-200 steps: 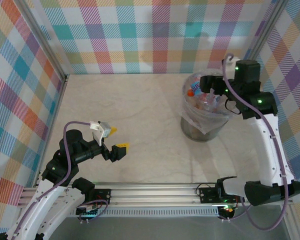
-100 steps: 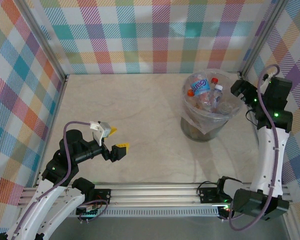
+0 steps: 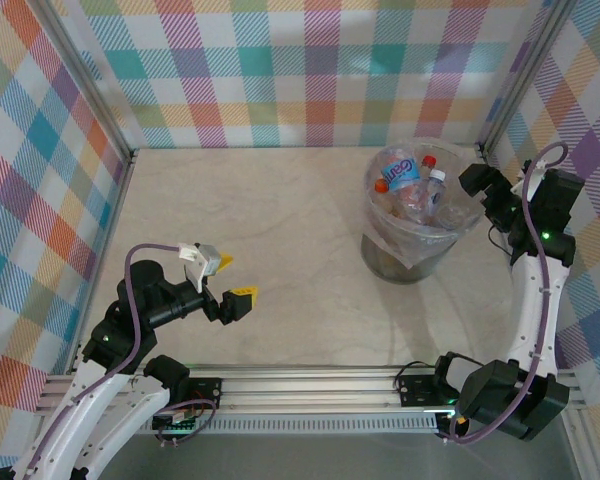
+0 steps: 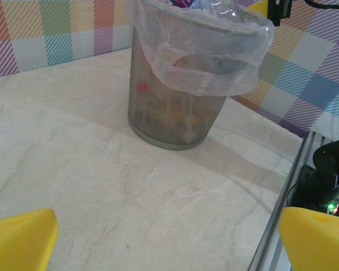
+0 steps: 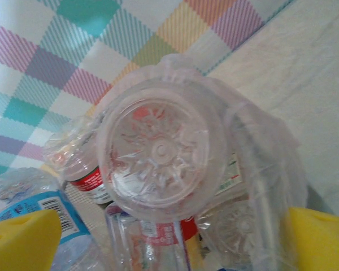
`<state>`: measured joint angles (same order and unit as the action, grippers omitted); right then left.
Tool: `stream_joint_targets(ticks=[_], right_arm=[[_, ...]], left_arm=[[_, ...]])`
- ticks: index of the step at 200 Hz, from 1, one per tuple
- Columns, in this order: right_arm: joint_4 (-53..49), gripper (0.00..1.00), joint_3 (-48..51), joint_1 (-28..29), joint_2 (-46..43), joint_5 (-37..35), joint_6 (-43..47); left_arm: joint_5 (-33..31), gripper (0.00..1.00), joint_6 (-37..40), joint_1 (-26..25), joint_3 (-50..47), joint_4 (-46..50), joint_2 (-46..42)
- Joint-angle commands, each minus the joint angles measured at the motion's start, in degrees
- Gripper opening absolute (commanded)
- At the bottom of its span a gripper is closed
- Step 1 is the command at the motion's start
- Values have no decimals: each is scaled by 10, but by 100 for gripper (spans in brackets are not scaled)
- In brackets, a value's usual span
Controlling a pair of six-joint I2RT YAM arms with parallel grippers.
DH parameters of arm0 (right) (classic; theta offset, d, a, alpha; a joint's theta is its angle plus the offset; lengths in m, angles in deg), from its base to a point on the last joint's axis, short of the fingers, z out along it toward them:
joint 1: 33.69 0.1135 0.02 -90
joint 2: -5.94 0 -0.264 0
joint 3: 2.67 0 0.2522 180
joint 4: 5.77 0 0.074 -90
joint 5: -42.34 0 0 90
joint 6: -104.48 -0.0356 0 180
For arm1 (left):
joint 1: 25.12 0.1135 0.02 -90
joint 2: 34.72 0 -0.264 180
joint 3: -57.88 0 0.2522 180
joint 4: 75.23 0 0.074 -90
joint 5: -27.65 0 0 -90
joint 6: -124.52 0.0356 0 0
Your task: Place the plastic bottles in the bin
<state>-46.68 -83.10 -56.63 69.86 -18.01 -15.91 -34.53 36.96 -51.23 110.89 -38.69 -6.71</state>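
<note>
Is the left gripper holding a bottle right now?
No, the left gripper is open, with bare table showing between its yellow fingers.

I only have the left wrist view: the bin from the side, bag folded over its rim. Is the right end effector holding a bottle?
Observer: No, the right end effector is open, with nothing between its fingers.
Operator: Where is it?
Observer: In the top view it is at the right side of the bin, level with the rim.
Operator: How full is the bin?
Observer: The bottles pile up to the rim, and a blue-label bottle lies on top.
</note>
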Motion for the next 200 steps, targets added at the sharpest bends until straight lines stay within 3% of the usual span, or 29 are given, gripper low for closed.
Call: stream_joint_targets(ticks=[1,47,105,200], right_arm=[[54,100,17,-4,6,62,-27],[88,100,37,3,19,115,-43],[111,100,34,69,44,121,-44],[177,100,27,259,97,55,-73]], left_arm=[[1,100,7,3,7,5,-5],[2,100,7,3,6,4,-4],[2,100,7,3,7,4,-4],[-6,100,6,3,6,4,-2]])
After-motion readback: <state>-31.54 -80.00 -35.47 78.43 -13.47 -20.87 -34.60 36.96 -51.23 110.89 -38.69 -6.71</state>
